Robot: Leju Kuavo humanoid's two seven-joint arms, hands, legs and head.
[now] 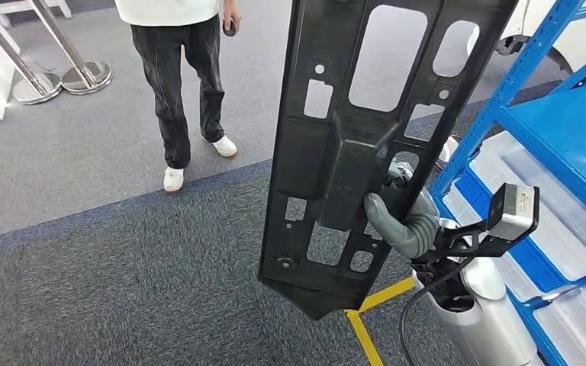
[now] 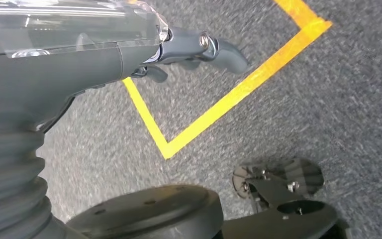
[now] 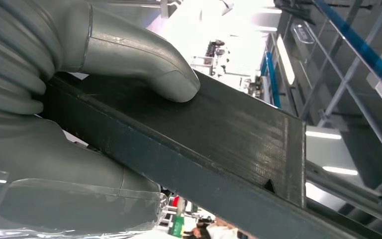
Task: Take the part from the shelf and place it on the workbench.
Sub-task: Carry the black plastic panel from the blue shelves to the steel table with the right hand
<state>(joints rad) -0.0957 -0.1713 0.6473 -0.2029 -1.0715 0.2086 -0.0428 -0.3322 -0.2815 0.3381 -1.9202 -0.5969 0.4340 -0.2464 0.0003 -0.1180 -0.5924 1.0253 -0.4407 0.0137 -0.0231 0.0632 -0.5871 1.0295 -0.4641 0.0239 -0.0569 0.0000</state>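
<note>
Grip is the weak point: the right robot hand (image 1: 400, 225) clamps one low rib of the long black plastic panel (image 1: 366, 137), thumb (image 3: 144, 64) pressed on top, while the left robot hand (image 2: 199, 50) hangs with nothing in it, fingers loosely curled. Held upright off the blue shelf (image 1: 549, 130), over carpet (image 1: 122, 267), the panel could swing, slip or strike the shelf upright, or the person (image 1: 179, 69) standing near.

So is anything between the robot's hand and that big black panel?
Nothing: the right hand already grips the large black perforated plastic panel, its thumb pressed on a rib. The workbench isn't visible, so that path can't be judged.

Grey carpet floor (image 1: 107, 290), yellow floor tape (image 2: 214, 107), blue shelf (image 1: 557, 122), chrome stanchion bases (image 1: 61, 80), person standing (image 1: 183, 84)
</note>
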